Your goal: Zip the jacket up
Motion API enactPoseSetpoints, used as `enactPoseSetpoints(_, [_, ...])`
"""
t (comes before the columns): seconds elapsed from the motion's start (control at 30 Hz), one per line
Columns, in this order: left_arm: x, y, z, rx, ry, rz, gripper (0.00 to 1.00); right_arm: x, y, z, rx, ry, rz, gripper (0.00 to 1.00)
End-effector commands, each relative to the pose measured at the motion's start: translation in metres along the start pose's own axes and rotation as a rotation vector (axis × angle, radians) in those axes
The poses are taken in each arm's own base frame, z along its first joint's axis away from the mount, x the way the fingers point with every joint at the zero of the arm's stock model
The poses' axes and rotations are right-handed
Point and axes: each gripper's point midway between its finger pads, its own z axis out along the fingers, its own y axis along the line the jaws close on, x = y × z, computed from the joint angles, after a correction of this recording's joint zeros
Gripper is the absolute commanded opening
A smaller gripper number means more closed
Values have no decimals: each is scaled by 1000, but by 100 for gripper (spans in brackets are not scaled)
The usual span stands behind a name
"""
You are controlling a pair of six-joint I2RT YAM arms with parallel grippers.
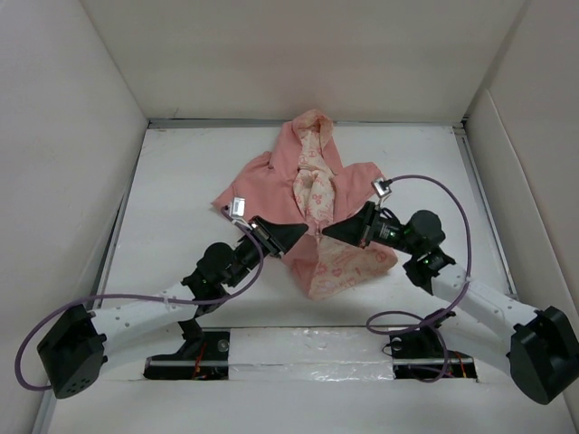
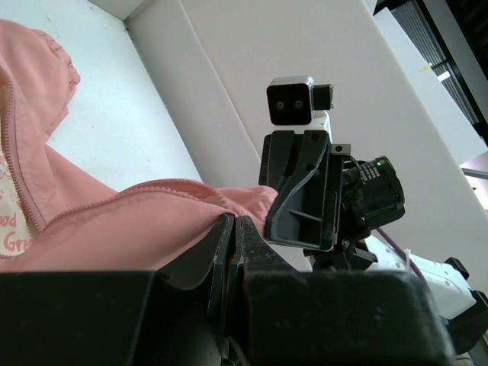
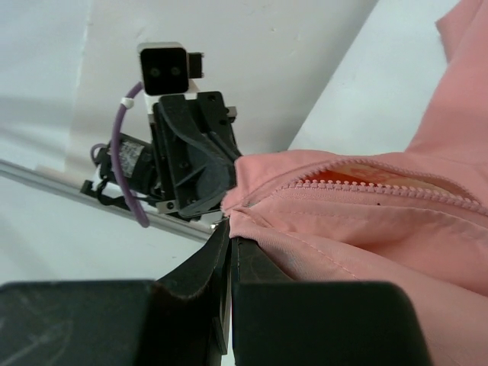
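The salmon-pink jacket (image 1: 271, 176) lies in the middle of the table with its hood at the far end. Its front is open and shows the cream printed lining (image 1: 314, 185). My left gripper (image 1: 303, 234) and right gripper (image 1: 327, 233) meet tip to tip at the lower front of the jacket. In the left wrist view the left gripper (image 2: 235, 223) has its jaws closed with pink fabric (image 2: 114, 221) at the tips. In the right wrist view the right gripper (image 3: 229, 225) is shut on a fold of the jacket (image 3: 358, 221), beside the open zipper teeth (image 3: 381, 185).
White walls (image 1: 81, 99) enclose the white table (image 1: 181, 208) on the left, far and right sides. A lower flap of the jacket, lining up, (image 1: 339, 264) lies between the two arms. Purple cables (image 1: 448, 194) loop from both arms.
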Motion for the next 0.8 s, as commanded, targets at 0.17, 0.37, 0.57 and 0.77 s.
enactPoseSetpoints(0.17, [-2, -14, 9, 21, -111, 87, 0, 19, 49, -20, -184, 112, 3, 0])
enactPoseSetpoints(0.37, [-3, -11, 12, -33, -182, 104, 0, 29, 47, -28, -149, 176, -3, 0])
enactPoseSetpoints(0.57, [-18, -22, 20, -3, -250, 95, 0, 53, 12, -37, -18, 183, 84, 0])
enactPoseSetpoints(0.77, [-31, -32, 30, 49, -293, 40, 0, 52, -3, -19, 29, 147, 32, 0])
